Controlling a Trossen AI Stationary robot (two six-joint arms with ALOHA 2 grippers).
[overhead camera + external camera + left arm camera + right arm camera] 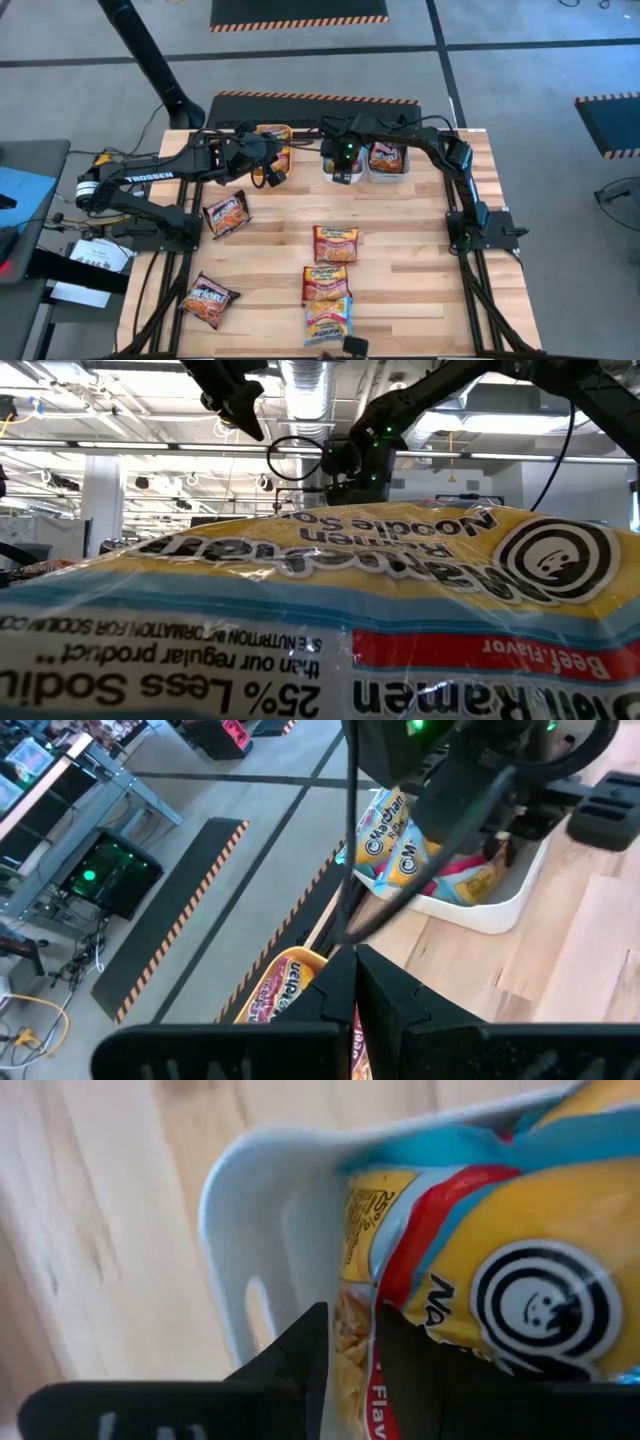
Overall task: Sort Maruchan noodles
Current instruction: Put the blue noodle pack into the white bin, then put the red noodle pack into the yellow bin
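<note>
Two dark grippers are hovering at the table's far edge in the high view: the right gripper (342, 170) is reaching down into the white plastic bin (331, 176), while the left gripper (272, 158) is hanging beside it over the orange bin (275, 131); five crinkly packets are lying loose on the wood. Across the low view, a yellow-and-blue ramen packet (320, 610) is filling the foreground. Through the left wrist view, clenched fingers (345, 990) are pointing at the orange bin. Inside the right wrist view, fingers (300, 1355) are narrowing on the blue-and-yellow crinkly packet (480, 1260), which is lying inside the bin, its edge between them.
</note>
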